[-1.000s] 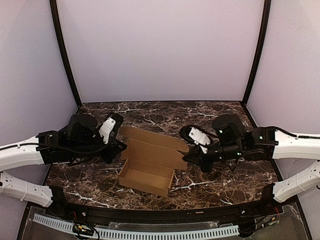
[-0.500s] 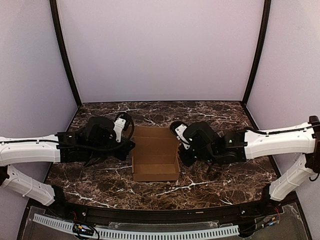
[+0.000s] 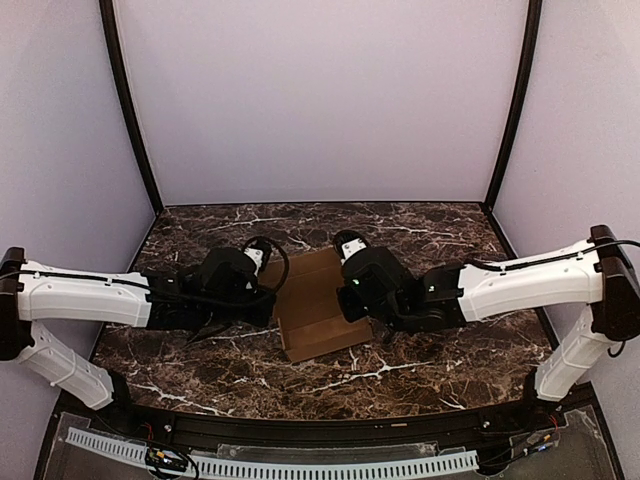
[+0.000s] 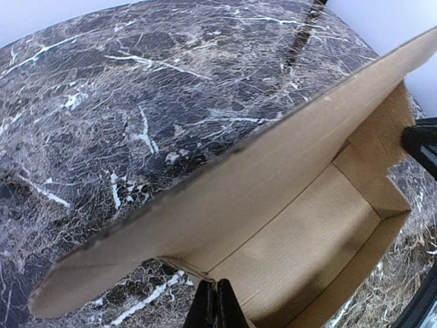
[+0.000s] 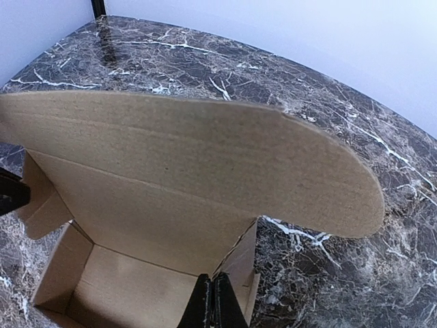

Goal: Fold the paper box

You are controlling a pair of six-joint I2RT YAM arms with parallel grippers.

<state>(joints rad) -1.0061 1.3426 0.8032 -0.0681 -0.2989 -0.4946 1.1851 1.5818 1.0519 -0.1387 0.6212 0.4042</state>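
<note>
Squeezing plain tan-brown cardboard box [image 3: 315, 312] between left end effector [image 4: 217, 302] and right end effector [image 5: 211, 295], both pressed together, empty; pushing unevenly, lowering raised lid flap [image 5: 205, 157] askew.

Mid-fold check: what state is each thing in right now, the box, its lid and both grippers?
paper box: tray formed, side walls up, top open.
lid flap: raised, leaning over the tray, not closed.
left gripper: shut, tips by a side wall of the box.
right gripper: shut, tips by the opposite side wall.
</note>
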